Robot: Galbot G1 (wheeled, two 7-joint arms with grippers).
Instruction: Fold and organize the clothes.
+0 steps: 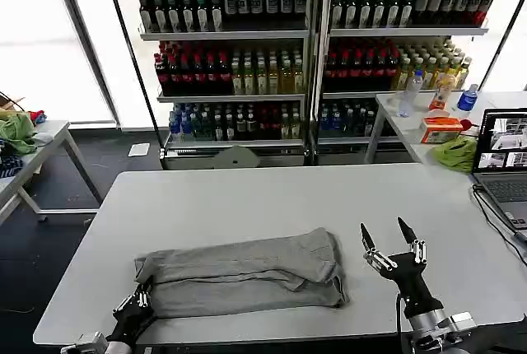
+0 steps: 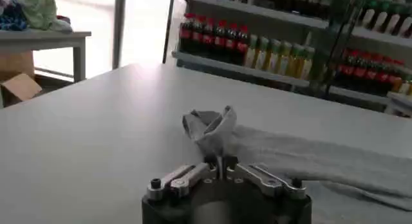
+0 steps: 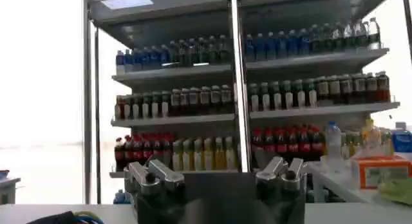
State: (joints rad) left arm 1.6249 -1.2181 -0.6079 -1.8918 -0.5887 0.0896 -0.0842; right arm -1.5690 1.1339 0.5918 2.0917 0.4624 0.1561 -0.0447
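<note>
One pair of light grey trousers (image 1: 247,276) lies on the white table (image 1: 247,197) near its front edge, folded lengthwise into a long band. In the left wrist view the trousers have a bunched, raised end. My left gripper (image 1: 142,295) is at the band's near-left corner, and its jaws (image 2: 219,162) are shut on the cloth edge. To the right of the trousers my right gripper (image 1: 383,226) hangs open above the table. Its fingers point up and away, with nothing between them.
A laptop (image 1: 504,152) with a cable sits at the table's right edge. Behind it a side table holds a green cloth (image 1: 455,154), an orange box (image 1: 440,129) and bottles. Drink shelves (image 1: 313,49) stand at the back. A second table with a green cloth heap (image 1: 16,132) stands far left.
</note>
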